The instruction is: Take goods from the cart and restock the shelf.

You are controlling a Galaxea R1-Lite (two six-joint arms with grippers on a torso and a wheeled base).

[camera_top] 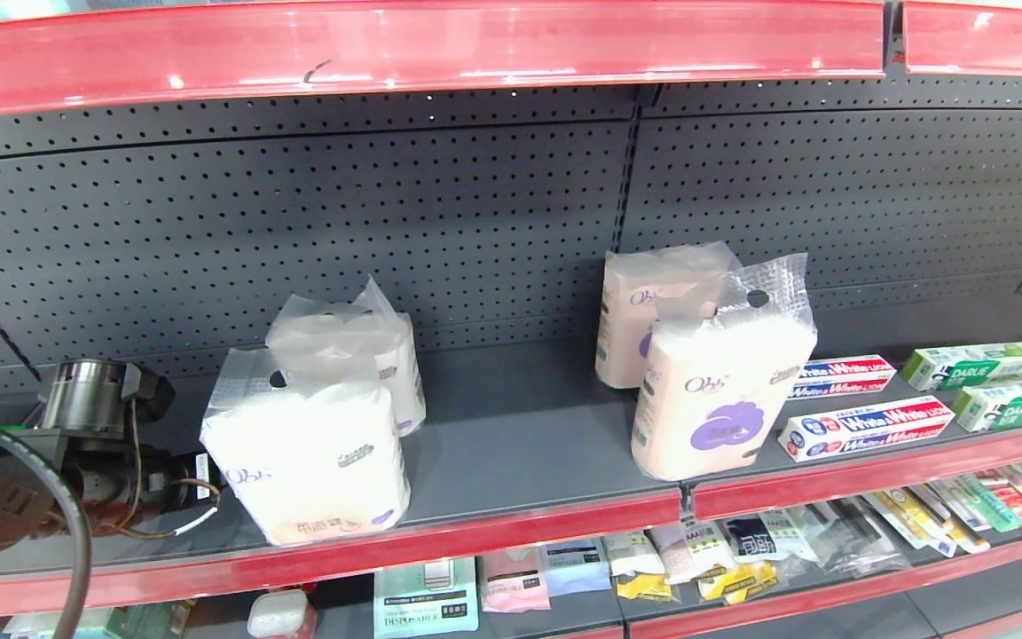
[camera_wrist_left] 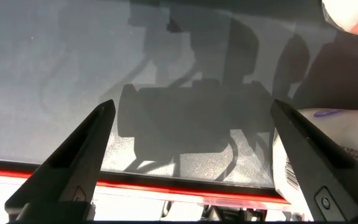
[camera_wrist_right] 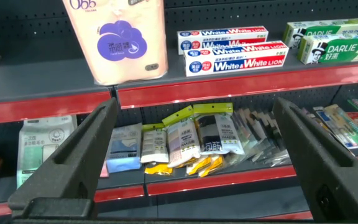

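Checking restock state. The left claw (camera_wrist_left: pixel 192 106) is spread wide with nothing between the fingers, low over the bare deck of the shelf (camera_top: pixel 520 417) and close to its red lip (camera_top: pixel 475 537).

The white tissue pack (camera_top: pixel 307 453) stands on that deck at the front edge. In the head view it is at 3 o'clock from the left arm (camera_top: pixel 85 417). One finger sits just beside the pack's wall; I can't tell if it touches. The pack's long axis is vertical, with the handle flap at 12 o'clock and leaning a bit toward the second white pack (camera_top: pixel 391 355) behind it.

The right claw (camera_wrist_right: pixel 196 102) is also wide open and empty. It faces the shelf front lower down, with the pink pack (camera_wrist_right: pixel 118 40) and toothpaste boxes (camera_wrist_right: pixel 235 59) on the deck ahead and sachets (camera_wrist_right: pixel 191 140) on the tier below. It is well apart from the white pack, so the left arm is clearly the nearer one.

My read:
- The white pack looks placed and released, and the step in hand is nudging it to the right with the left claw.
- What matters is that the pack sits on the claw's 3 o'clock flank, not in front of it.
- The arm should go a little toward 3 o'clock, pushing the pack over and straighter.
- A hard swing toward 3 o'clock would likely catch the loose film and drag or tip the pack off the front edge.
- There is open deck between the white and pink stacks, which looks like the slot for the next item from the cart.
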